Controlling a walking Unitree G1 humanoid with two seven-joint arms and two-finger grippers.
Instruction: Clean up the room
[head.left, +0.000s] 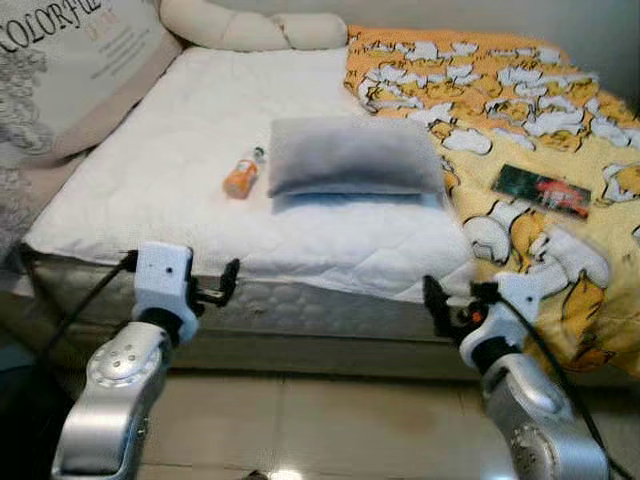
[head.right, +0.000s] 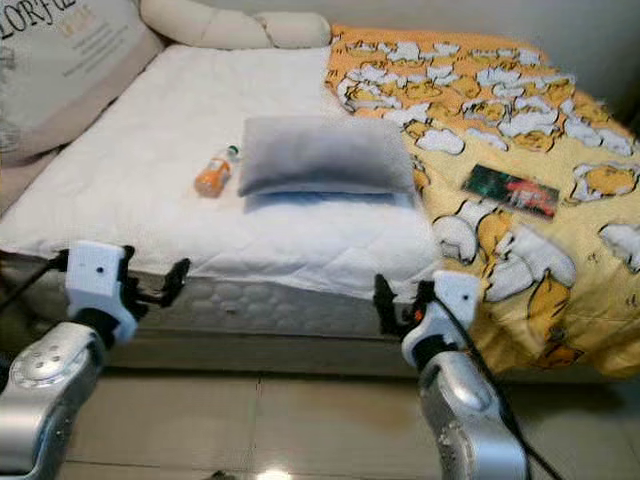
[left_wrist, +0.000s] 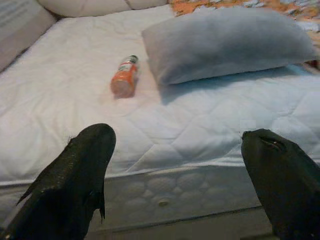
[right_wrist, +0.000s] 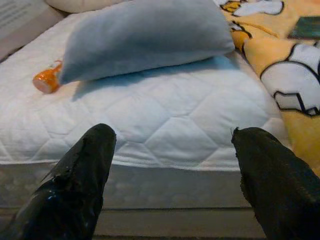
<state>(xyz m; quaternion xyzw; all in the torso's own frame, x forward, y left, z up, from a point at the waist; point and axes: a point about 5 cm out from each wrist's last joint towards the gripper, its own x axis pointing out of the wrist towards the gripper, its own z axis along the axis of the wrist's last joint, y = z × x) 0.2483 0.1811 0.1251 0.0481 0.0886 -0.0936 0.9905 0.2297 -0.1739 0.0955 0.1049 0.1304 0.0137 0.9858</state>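
Observation:
An orange bottle (head.left: 242, 176) with a dark cap lies on its side on the white mattress (head.left: 140, 200), just left of a grey pillow (head.left: 355, 158). A dark flat packet (head.left: 541, 190) rests on the yellow patterned blanket (head.left: 560, 110) that covers the bed's right side. My left gripper (head.left: 222, 284) hovers open before the mattress's front edge, short of the bottle (left_wrist: 125, 78). My right gripper (head.left: 455, 302) is also open, in front of the bed's edge below the pillow (right_wrist: 145, 37) and beside the blanket's hanging corner.
A large printed cushion (head.left: 70, 60) leans at the bed's left side, and a beige bolster (head.left: 250, 28) lies along the head end. Tiled floor (head.left: 330, 425) runs between me and the bed's side (head.left: 320, 315).

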